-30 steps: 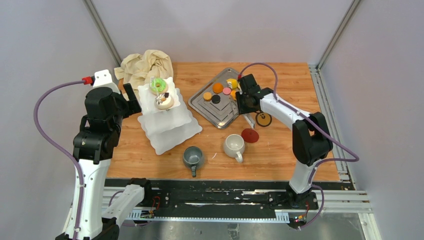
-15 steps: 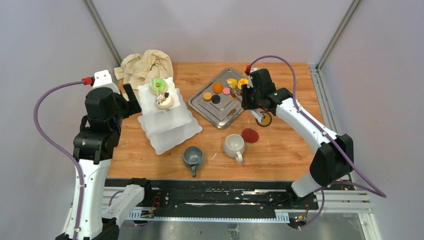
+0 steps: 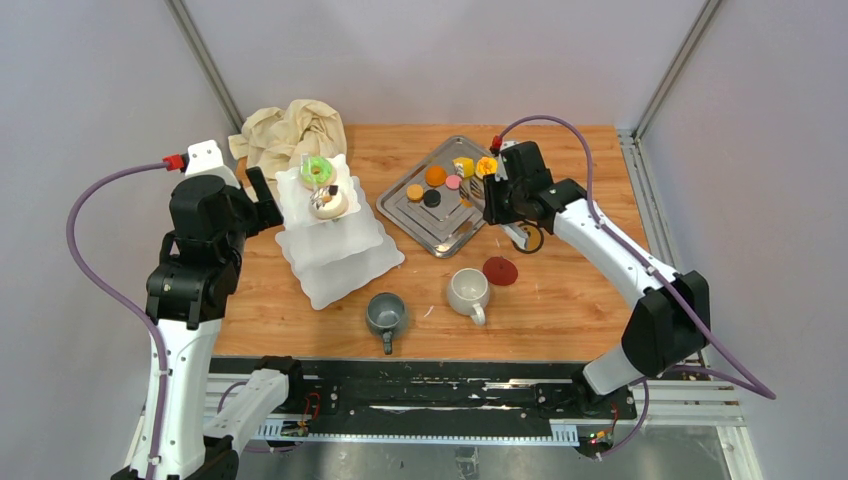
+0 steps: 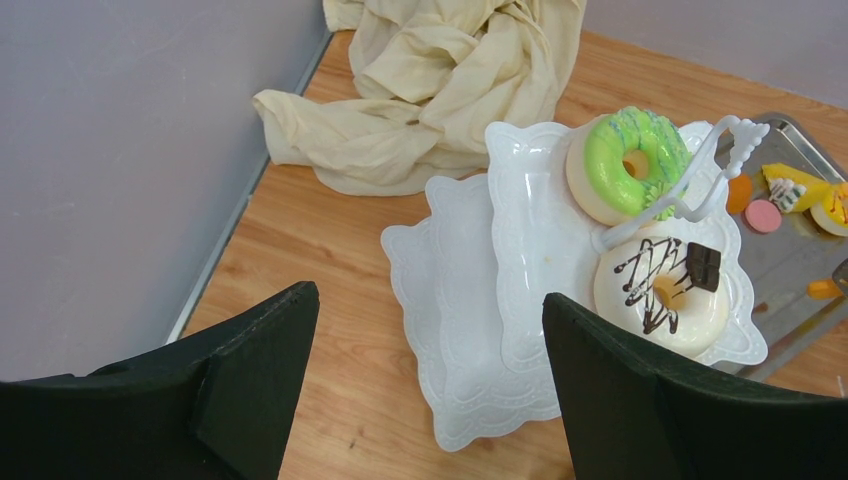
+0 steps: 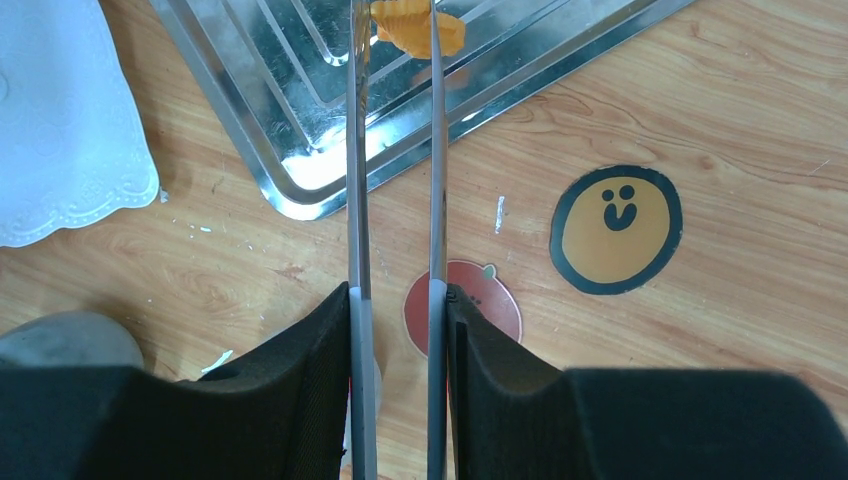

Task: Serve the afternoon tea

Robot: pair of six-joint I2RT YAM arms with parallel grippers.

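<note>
My right claw (image 5: 398,300) is clamped narrow on tongs (image 5: 356,150), which pinch an orange pastry (image 5: 410,25) over the tray's (image 5: 290,90) far right. My left claw (image 4: 430,300) gapes wide and empty, left of the stand (image 4: 520,200).

green doughnut (image 3: 318,170) atop white stand (image 3: 345,265) | right claw (image 3: 487,192) at steel tray (image 3: 440,233) edge

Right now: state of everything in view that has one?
left gripper, open, empty
right gripper, shut on tongs
tongs, tips pinching orange pastry
orange pastry, held over tray
green doughnut, on top tier of stand
iced white doughnut, on top tier
grey mug, upright
white mug, upright
cloth, crumpled
</note>
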